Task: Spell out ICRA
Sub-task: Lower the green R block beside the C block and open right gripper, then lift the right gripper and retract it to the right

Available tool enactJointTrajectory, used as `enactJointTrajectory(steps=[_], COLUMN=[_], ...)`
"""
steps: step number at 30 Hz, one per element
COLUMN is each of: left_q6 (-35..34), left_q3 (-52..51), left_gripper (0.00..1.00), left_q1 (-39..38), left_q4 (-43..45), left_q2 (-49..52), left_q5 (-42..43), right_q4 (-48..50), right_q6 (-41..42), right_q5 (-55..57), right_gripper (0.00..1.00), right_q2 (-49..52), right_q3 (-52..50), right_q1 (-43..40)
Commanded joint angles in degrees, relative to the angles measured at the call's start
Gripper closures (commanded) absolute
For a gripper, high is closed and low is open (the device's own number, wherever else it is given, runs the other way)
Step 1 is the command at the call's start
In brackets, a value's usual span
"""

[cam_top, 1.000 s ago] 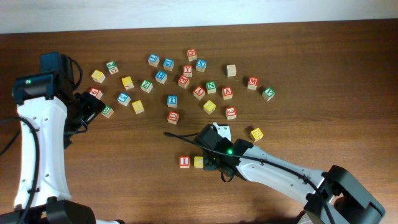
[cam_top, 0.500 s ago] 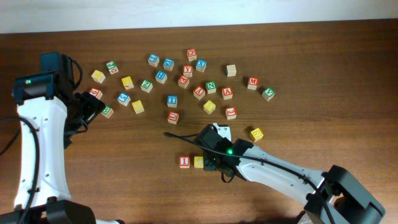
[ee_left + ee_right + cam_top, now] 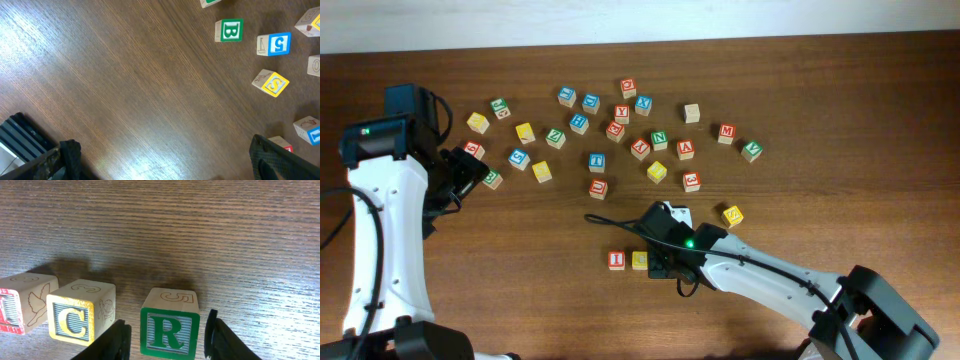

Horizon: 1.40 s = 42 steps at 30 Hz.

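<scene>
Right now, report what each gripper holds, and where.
Nothing is held. The right gripper straddles the green R cube, a small gap at each side; the left gripper is open and empty.

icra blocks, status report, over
Left end effector open, holding nothing. Right end effector open, astride green R cube. Red I cube, yellow C cube, R lined up; nothing in the way.

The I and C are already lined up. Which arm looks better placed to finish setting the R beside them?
Right. The right gripper straddles the green R block, which stands beside the yellow C block. The left gripper hangs open far away, near a green B block.
</scene>
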Motion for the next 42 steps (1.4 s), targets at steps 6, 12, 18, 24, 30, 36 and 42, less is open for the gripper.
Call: enactJointTrajectory(steps=[6,12,18,24,30,36,42], left_q6=[-0.7,-0.7,-0.7,-0.7,-0.7,-0.7,-0.7], left_q3=[0.1,0.1,0.1,0.1,0.1,0.1,0.1], left_gripper=[0.01,0.01,0.01,0.01,0.01,0.01,0.01], left_q1=[0.3,0.3,0.3,0.3,0.3,0.3,0.3], left_q4=[-0.1,-0.1,-0.1,-0.1,-0.1,-0.1,-0.1], left_q2=[0.3,0.3,0.3,0.3,0.3,0.3,0.3], left_q5=[-0.4,-0.4,-0.4,-0.4,-0.4,-0.4,-0.4], right_q4=[-0.3,-7.6,-9.1,-11.3,-16.8,-22.7,-24.1], right_q6=[-0.2,-0.8,-4.1,-4.1,-4.1,-4.0,-4.0], right_q5=[0.1,5.1,4.7,5.3,12.6,8.7,7.0], right_gripper=[0.55,0.48,0.02,0.02,0.02,0.02,0.02], right_q2=[-1.8,-9.5,-26.1,-30.1,-32.6,-32.0,-27.8], right_q3=[1.0,3.9,4.8,4.8,7.2,7.2,7.2], right_q1=[0.3,-0.2,-7.3,-8.4,-22.7,-42.5,-42.8])
